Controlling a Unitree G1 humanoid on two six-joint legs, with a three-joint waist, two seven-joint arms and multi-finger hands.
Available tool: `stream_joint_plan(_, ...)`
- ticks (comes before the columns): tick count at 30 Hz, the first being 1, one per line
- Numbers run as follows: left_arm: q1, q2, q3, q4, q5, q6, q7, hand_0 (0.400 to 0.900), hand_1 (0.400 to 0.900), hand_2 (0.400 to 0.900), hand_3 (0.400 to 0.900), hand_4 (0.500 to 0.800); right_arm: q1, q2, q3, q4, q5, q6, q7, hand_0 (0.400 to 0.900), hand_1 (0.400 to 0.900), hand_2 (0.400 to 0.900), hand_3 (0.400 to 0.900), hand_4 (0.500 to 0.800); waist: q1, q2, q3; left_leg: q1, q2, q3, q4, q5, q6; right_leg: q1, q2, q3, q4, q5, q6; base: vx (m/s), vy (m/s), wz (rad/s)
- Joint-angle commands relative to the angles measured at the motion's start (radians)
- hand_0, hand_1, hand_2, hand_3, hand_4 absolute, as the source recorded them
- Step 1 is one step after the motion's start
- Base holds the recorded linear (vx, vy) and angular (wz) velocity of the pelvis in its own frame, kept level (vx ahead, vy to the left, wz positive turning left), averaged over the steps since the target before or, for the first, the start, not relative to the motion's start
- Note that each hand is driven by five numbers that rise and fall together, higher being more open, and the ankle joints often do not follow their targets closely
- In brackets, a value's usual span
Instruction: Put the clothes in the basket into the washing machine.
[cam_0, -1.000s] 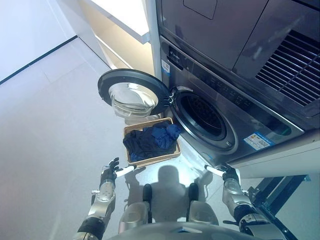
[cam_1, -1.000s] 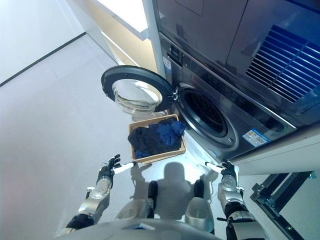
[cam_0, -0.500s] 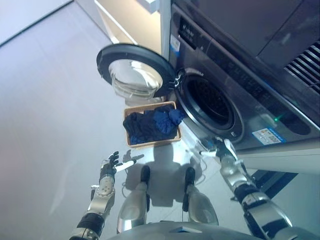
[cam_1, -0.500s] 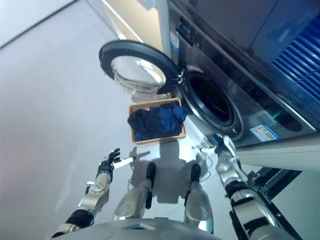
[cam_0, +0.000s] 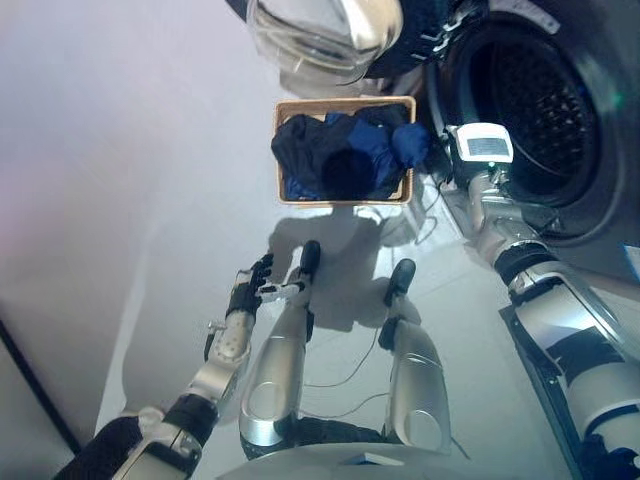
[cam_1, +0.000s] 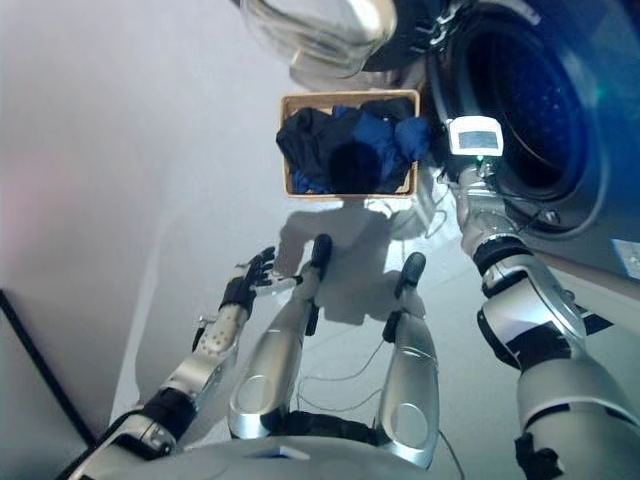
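Note:
A tan basket (cam_0: 283, 150) stands on the floor in front of the washing machine, full of dark blue clothes (cam_0: 345, 155). The machine's round drum opening (cam_0: 540, 110) is at the right, and its open glass door (cam_0: 320, 30) hangs above the basket. My right hand (cam_0: 446, 162) reaches to the basket's right edge, next to the clothes. Its fingers are hidden behind the wrist. My left hand (cam_0: 252, 290) is open and empty, low over the floor, well short of the basket.
The machine's dark front panel (cam_1: 600, 230) runs along the right side. Pale floor (cam_0: 130, 200) spreads to the left of the basket. A dark strip (cam_0: 30, 380) crosses the lower left corner.
The camera has tipped down and closer to the basket. My right arm has stretched forward from beside my body to the basket's right edge. My left hand stays low and open.

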Motion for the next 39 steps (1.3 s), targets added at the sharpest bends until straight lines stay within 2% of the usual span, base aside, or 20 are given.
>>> stream_joint_plan(1, 0.036, 0.046, -0.018, -0.112, -0.008, -0.048, 0.042, 0.9, 0.9, 0.9, 0.9, 0.8, -0.107, -0.066, 0.001, 0.007, 0.101, 0.016, -0.063, 0.9, 0.9, 0.9, 0.9, 0.8, -0.005, -0.007, -0.023, -0.107, -0.044, 0.009, 0.129, -0.091, 0.005, -0.084, -0.048, 0.007, 0.024, 0.046, 0.037, 0.0, 0.032, 0.1)
stream_joint_plan(7, 0.007, 0.042, -0.039, -0.19, -0.016, -0.051, 0.064, 0.9, 0.9, 0.9, 0.9, 0.8, -0.18, -0.063, -0.11, 0.015, 0.354, -0.014, -0.108, 0.9, 0.9, 0.9, 0.9, 0.8, 0.015, 0.021, -0.023, -0.236, -0.07, 0.006, 0.193, -0.112, 0.012, -0.198, -0.067, 0.015, 0.056, 0.045, 0.041, 0.0, 0.053, 0.06)
stream_joint_plan(13, -0.006, 0.046, -0.054, -0.223, -0.023, -0.057, 0.077, 0.9, 0.9, 0.9, 0.9, 0.8, -0.233, -0.084, -0.161, 0.005, 0.497, -0.05, -0.143, 0.9, 0.9, 0.9, 0.9, 0.8, 0.027, 0.038, -0.023, -0.323, -0.089, 0.007, 0.235, -0.128, 0.017, -0.271, -0.082, 0.023, 0.065, 0.051, 0.046, 0.01, 0.057, 0.03)
stream_joint_plan(23, -0.013, 0.06, -0.076, -0.276, -0.027, -0.073, 0.089, 0.9, 0.9, 0.9, 0.9, 0.8, -0.313, -0.137, -0.144, 0.038, 0.543, -0.071, -0.16, 0.9, 0.9, 0.9, 0.9, 0.8, 0.059, 0.071, -0.023, -0.417, -0.106, 0.016, 0.263, -0.137, 0.02, -0.356, -0.102, 0.027, 0.068, 0.058, 0.054, 0.02, 0.037, 0.02)
stream_joint_plan(33, -0.029, 0.063, -0.088, -0.323, -0.017, -0.084, 0.101, 0.9, 0.9, 0.9, 0.9, 0.8, -0.313, -0.144, -0.127, 0.071, 0.518, -0.071, -0.161, 0.9, 0.9, 0.9, 0.9, 0.8, 0.074, 0.114, -0.023, -0.469, -0.126, 0.022, 0.275, -0.137, 0.023, -0.402, -0.121, 0.035, 0.062, 0.069, 0.061, 0.01, 0.03, 0.03)
stream_joint_plan(34, -0.028, 0.064, -0.089, -0.327, -0.014, -0.085, 0.1, 0.9, 0.9, 0.9, 0.9, 0.8, -0.308, -0.144, -0.129, 0.075, 0.514, -0.07, -0.163, 0.82, 0.82, 0.82, 0.82, 0.752, 0.076, 0.121, -0.023, -0.475, -0.127, 0.024, 0.275, -0.135, 0.022, -0.41, -0.124, 0.035, 0.064, 0.072, 0.061, 0.0, 0.031, 0.04)
stream_joint_plan(35, -0.03, 0.065, -0.09, -0.327, -0.01, -0.084, 0.103, 0.9, 0.9, 0.9, 0.9, 0.8, -0.305, -0.146, -0.132, 0.079, 0.51, -0.067, -0.167, 0.567, 0.567, 0.567, 0.567, 0.6, 0.079, 0.126, -0.023, -0.479, -0.127, 0.025, 0.274, -0.133, 0.022, -0.414, -0.126, 0.034, 0.064, 0.073, 0.063, -0.01, 0.028, 0.04)
stream_joint_plan(36, -0.032, 0.064, -0.093, -0.329, -0.008, -0.084, 0.104, 0.9, 0.9, 0.9, 0.9, 0.8, -0.304, -0.151, -0.134, 0.087, 0.504, -0.064, -0.167, 0.471, 0.471, 0.471, 0.471, 0.542, 0.08, 0.13, -0.023, -0.481, -0.128, 0.025, 0.272, -0.132, 0.021, -0.415, -0.127, 0.034, 0.062, 0.074, 0.063, -0.01, 0.028, 0.03)
stream_joint_plan(37, -0.032, 0.064, -0.094, -0.33, -0.007, -0.086, 0.107, 0.9, 0.9, 0.9, 0.9, 0.8, -0.303, -0.152, -0.132, 0.094, 0.499, -0.059, -0.17, 0.4, 0.4, 0.4, 0.4, 0.5, 0.082, 0.134, -0.023, -0.482, -0.129, 0.025, 0.27, -0.131, 0.021, -0.417, -0.128, 0.035, 0.06, 0.075, 0.064, 0.0, 0.016, 0.04)
stream_joint_plan(39, -0.033, 0.063, -0.094, -0.336, -0.005, -0.089, 0.112, 0.9, 0.9, 0.9, 0.9, 0.8, -0.299, -0.154, -0.126, 0.106, 0.473, -0.049, -0.181, 0.4, 0.4, 0.4, 0.4, 0.5, 0.083, 0.138, -0.023, -0.486, -0.13, 0.025, 0.269, -0.13, 0.021, -0.42, -0.13, 0.034, 0.058, 0.076, 0.065, 0.0, 0.0, 0.0)
